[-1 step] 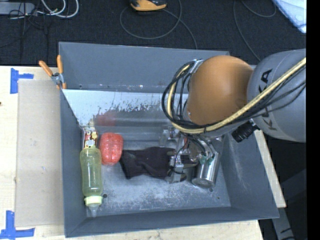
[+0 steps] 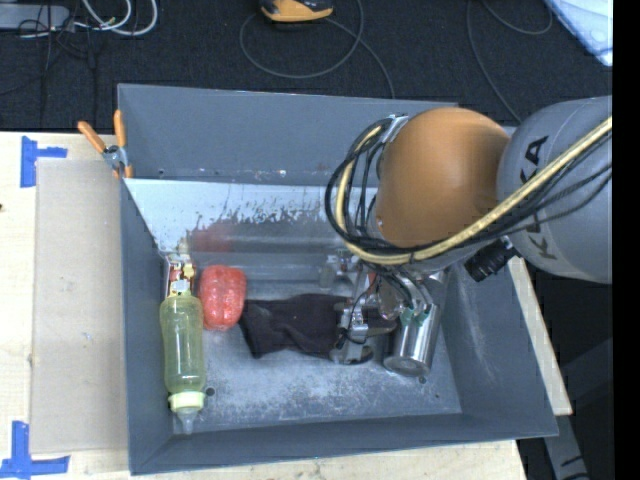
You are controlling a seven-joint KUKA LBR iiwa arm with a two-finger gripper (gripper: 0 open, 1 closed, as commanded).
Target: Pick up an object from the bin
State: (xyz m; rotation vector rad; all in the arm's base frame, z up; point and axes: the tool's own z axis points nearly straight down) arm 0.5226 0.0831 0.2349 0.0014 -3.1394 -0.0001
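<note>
My gripper hangs low in the middle of the bin, under the orange wrist cover. Its tip is at the right end of a crumpled black cloth that lies on the bin floor. Whether it touches the cloth is hidden. A shiny silver cylinder sits tilted just right of the gripper. Left of the cloth lies a red, ribbed soft thing.
A yellow-green plastic bottle lies lengthwise along the left wall, cap toward the front, with a small red-and-white item at its far end. The arm and its cables cover the bin's right rear part.
</note>
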